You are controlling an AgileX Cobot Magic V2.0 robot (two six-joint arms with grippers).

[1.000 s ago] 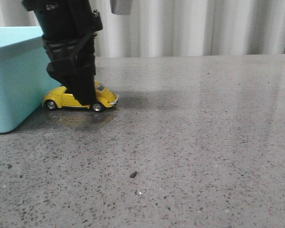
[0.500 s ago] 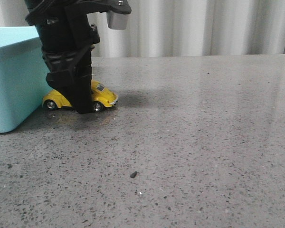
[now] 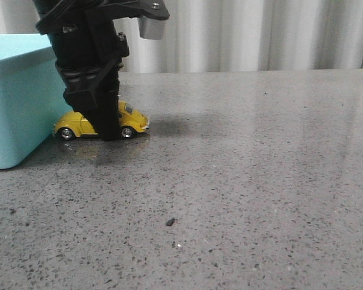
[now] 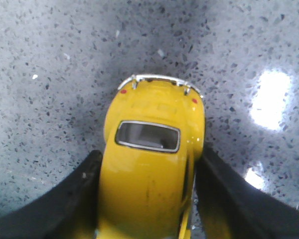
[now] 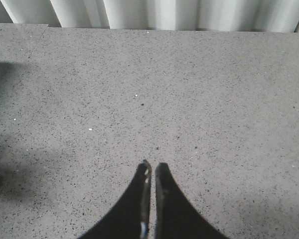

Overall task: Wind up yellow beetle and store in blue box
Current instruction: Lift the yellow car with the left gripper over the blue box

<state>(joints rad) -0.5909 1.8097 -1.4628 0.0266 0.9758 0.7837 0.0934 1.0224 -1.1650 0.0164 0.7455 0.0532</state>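
My left gripper (image 3: 109, 134) clamps the yellow beetle (image 3: 130, 121) on the table (image 3: 260, 169), just right of the blue box (image 3: 12, 103); my wrist view shows both fingers (image 4: 74, 199) pressing its sides. My right gripper (image 5: 150, 172) is pinched together, empty.

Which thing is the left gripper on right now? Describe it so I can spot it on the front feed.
Find the blue box at the table's left edge. Just right of it the left gripper is clamped on the yellow beetle, the only toy car there.

Glossy yellow beetle (image 4: 149, 169), speckled stone table (image 3: 260, 181)
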